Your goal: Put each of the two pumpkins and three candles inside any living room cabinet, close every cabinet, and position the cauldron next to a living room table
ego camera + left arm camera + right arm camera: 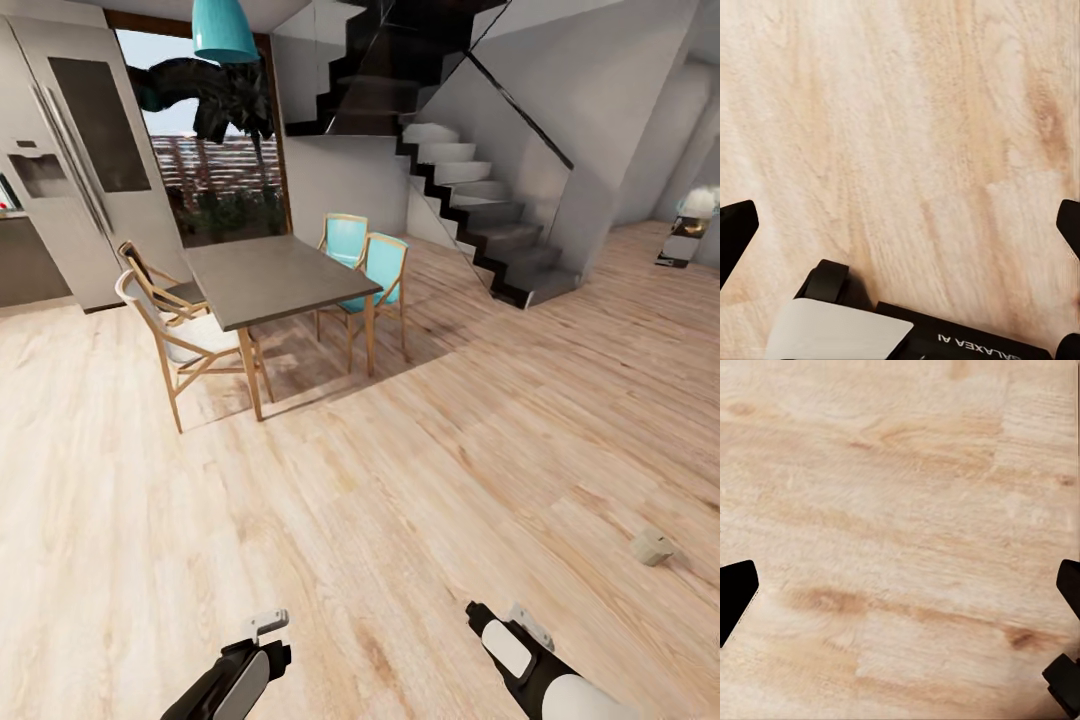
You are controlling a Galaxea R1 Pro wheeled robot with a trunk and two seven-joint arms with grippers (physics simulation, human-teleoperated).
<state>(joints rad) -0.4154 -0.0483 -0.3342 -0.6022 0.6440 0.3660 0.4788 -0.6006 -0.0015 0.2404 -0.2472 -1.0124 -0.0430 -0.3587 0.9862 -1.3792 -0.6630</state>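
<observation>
Candle, pale beige, is lying on the wood-plank floor at the robot's right, well apart from both arms. Left tool and right tool are hanging released over bare planks; "GALAXEA AI" is showing on the left arm.

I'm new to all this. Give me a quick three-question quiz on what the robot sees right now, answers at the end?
1. True or false: a candle lies on the wood floor ahead of the right gripper.
2. How many turquoise chairs stand at the dining table?
3. The left gripper is: A) holding a pumpkin, B) open over bare floor, C) gripping a chair.

Key: 1 true; 2 two; 3 B.
</observation>
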